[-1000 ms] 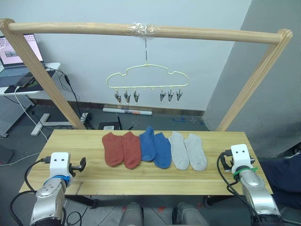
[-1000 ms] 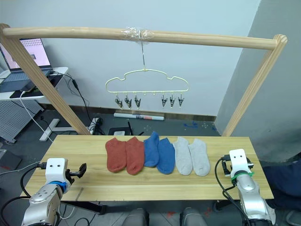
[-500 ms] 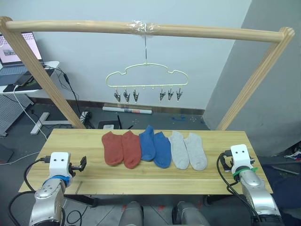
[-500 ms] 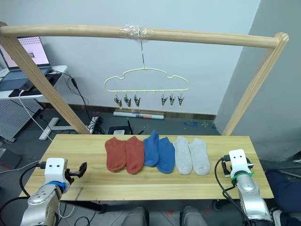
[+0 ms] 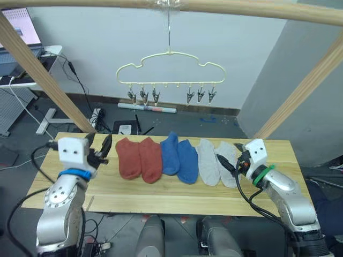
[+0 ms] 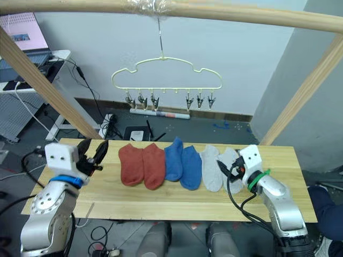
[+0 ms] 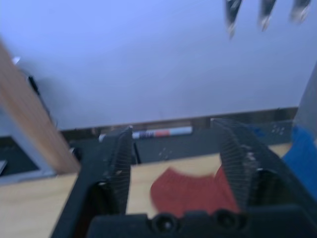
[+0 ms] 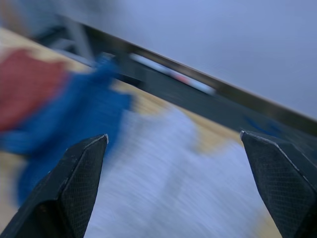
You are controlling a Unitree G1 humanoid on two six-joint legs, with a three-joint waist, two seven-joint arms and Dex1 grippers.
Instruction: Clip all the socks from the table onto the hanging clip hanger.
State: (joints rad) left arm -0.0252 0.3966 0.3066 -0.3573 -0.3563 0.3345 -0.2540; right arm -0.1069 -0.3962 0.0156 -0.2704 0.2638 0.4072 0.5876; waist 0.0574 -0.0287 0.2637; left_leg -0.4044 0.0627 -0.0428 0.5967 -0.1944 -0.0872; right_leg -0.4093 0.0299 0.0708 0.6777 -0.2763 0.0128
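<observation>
Six socks lie side by side on the table (image 5: 161,191): a rust-red pair (image 5: 139,159), a blue pair (image 5: 179,157) and a light grey pair (image 5: 213,163). Above them the pale-yellow clip hanger (image 5: 170,67) hangs by its hook, with grey clips (image 5: 142,97) along its lower wire and nothing clipped on. My left gripper (image 5: 103,148) is open just left of the red socks, a red sock (image 7: 188,191) showing between its fingers. My right gripper (image 5: 226,166) is open, low over the rightmost grey sock (image 8: 163,188).
A thick wooden pole frame spans the scene: a top bar (image 5: 246,6) and slanted legs at the left (image 5: 43,80) and right (image 5: 305,91) of the table. A side desk with a laptop (image 6: 21,35) and cables stands far left.
Both arms have risen from the table's front corners and swung inward: the left gripper to beside the red socks, the right over the grey socks. The camera has also shifted.
</observation>
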